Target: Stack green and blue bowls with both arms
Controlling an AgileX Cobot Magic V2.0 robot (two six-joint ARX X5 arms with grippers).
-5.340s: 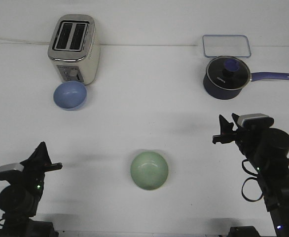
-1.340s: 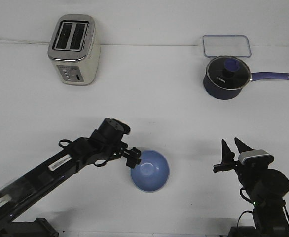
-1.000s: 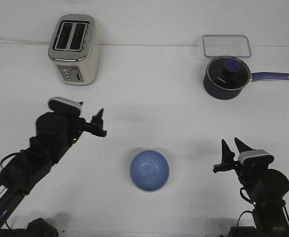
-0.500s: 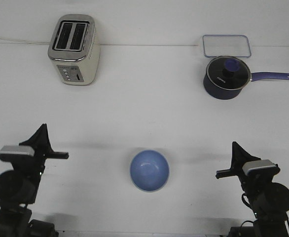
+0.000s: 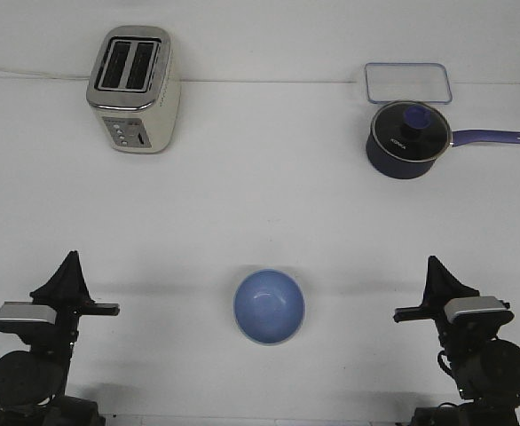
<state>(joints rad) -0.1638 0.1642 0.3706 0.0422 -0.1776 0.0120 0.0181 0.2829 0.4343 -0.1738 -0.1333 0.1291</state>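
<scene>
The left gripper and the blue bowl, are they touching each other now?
Apart. The front view shows bare white table between the left gripper and the blue bowl; the gripper sits near the left edge.

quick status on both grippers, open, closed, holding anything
Left gripper: holds nothing, parked left of the blue bowl; closed.
Right gripper: holds nothing, parked right of the bowl; closed too.

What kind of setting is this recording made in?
Likely a lab tabletop staged as a kitchen: a plain white table holding a toaster, a lidded saucepan and a blue bowl.
</scene>
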